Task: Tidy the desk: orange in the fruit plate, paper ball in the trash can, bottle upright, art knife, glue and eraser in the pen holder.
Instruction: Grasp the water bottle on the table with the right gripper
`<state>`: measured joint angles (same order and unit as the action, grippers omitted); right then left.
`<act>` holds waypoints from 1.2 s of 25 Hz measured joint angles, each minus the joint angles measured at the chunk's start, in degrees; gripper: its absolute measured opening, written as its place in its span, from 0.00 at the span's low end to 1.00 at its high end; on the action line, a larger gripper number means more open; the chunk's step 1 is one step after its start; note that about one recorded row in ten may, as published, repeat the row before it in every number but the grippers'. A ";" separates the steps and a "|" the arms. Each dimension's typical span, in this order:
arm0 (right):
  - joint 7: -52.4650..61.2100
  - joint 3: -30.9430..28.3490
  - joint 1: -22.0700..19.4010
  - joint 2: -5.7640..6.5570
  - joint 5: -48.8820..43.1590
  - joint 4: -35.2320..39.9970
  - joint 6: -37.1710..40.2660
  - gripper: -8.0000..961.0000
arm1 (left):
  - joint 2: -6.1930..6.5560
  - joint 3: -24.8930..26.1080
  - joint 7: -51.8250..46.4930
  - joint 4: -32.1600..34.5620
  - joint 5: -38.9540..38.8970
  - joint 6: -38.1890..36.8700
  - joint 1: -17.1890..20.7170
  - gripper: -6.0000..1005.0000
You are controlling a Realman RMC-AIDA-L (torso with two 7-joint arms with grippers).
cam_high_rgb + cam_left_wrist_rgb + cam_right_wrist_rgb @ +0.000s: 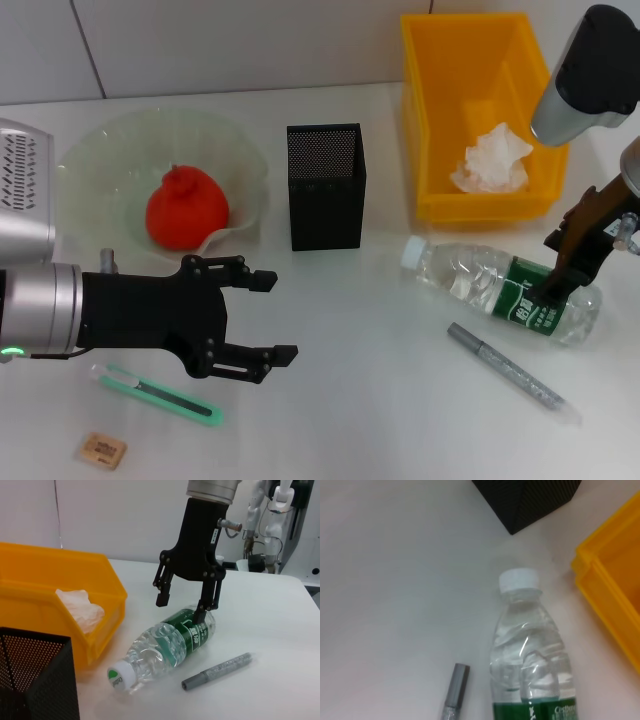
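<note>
Straddling the green label of the lying bottle (167, 647), the right gripper (185, 602) has its black fingers (163, 587) spread, one tip over the label, the other clear of it on the far side. Bottle: clear plastic, white cap (413, 252), on its side on the white table (380, 400), cap toward the pen holder (326, 186), base toward the table's right edge.

Left gripper (255, 320): fingers parted, holding nothing, hovering over the table's left front, just in front of the fruit plate (100, 150).

Orange (186, 208): inside the fruit plate, toward its front.

Paper ball (492, 160): white, crumpled, in the yellow bin (440, 110) at the rear right.

Pen holder: black mesh, square, upright, between plate and bin; contents cannot be seen.

Grey pen-like stick (512, 373): flat on the table, just in front of the bottle, apart from it.

Green-edged art knife (155, 394): flat, below the left gripper.

Eraser (103, 450): small tan block, near the front left corner, beside the knife.
</note>
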<state>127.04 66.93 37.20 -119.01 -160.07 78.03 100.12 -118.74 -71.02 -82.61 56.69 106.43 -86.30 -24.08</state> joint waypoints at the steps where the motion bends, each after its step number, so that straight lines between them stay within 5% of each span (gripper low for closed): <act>1: 0.00 -0.04 0.12 0.00 0.03 -0.20 -0.21 0.81 | 0.00 0.00 0.00 0.00 0.00 0.00 0.00 0.77; 30: 0.48 0.12 2.45 -0.09 -0.20 -7.92 -4.70 0.81 | 0.09 0.00 0.09 0.00 0.01 0.75 0.13 0.76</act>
<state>127.52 67.06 39.64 -119.09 -160.27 70.12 95.42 -118.65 -71.02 -82.52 56.69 106.44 -85.55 -23.95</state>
